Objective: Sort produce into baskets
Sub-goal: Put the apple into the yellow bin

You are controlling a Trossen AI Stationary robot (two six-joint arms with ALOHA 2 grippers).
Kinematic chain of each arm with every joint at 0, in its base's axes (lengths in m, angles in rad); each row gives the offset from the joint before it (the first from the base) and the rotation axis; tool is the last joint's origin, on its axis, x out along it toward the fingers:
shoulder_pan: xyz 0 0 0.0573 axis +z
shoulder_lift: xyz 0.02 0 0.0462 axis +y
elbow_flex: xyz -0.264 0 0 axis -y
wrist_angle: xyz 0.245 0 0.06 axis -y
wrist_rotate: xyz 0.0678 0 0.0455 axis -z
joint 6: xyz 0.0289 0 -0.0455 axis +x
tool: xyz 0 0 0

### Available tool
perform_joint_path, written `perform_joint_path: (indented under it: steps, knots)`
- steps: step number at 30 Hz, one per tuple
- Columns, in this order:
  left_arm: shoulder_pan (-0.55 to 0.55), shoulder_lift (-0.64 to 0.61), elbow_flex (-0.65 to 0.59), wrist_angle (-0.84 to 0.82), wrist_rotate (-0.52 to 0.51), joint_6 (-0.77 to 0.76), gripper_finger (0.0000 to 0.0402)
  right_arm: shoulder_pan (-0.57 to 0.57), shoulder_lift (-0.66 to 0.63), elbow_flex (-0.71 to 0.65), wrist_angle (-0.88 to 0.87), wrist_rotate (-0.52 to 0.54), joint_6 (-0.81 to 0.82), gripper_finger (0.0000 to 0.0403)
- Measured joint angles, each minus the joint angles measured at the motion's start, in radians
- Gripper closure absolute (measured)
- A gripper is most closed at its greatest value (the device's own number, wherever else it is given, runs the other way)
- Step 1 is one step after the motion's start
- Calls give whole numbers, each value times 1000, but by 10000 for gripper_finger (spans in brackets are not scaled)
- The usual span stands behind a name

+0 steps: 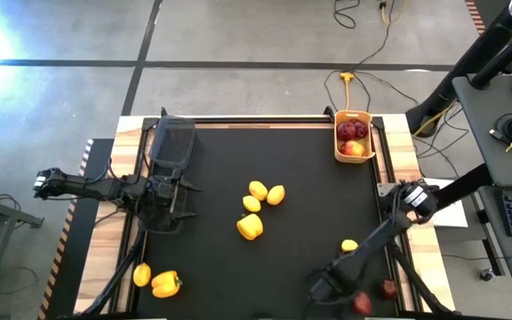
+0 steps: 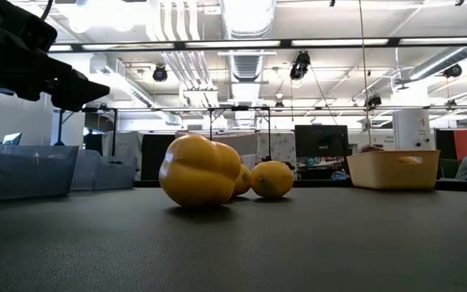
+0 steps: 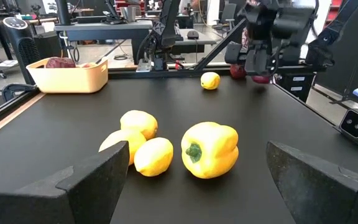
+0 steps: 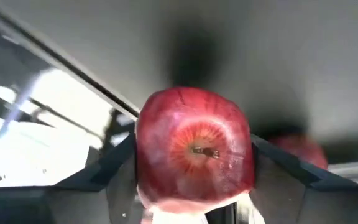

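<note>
Apple [image 4: 194, 149] sits clamped between your right gripper [image 4: 194, 186] fingers; the yellow basket [image 1: 354, 158] lies well ahead, across the table. Left gripper [image 3: 191, 180] waits open.

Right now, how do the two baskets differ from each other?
The black basket sits at the table's far left, the yellow basket at the far right. The yellow basket holds red fruit; nothing shows in the black basket. Both are oblong and similar in size.
</note>
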Motion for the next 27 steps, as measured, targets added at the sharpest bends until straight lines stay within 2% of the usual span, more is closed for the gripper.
perform_joint_path:
  steps: [4, 9, 11, 14, 19, 23, 27]
  knots:
    - [0, 0, 0, 0, 0, 0, 42, -88, -35, 107, -99, 222, -111, 166]
    - [0, 0, 0, 0, 0, 0, 42, -193, -81, 248, -359, 629, -234, 166]
    - [0, 0, 0, 0, 0, 0, 42, -241, -101, 280, -467, 759, -258, 166]
    - [0, 0, 0, 0, 0, 0, 42, -331, -140, 292, -581, 895, -307, 166]
    - [0, 0, 0, 0, 0, 0, 42, -520, -243, 225, -598, 1083, -352, 166]
    - [0, 1, 0, 1, 0, 0, 42, -696, -337, 136, -597, 1227, -333, 166]
    - [0, 1, 0, 0, 0, 0, 42, -869, -440, 14, -594, 1315, -275, 166]
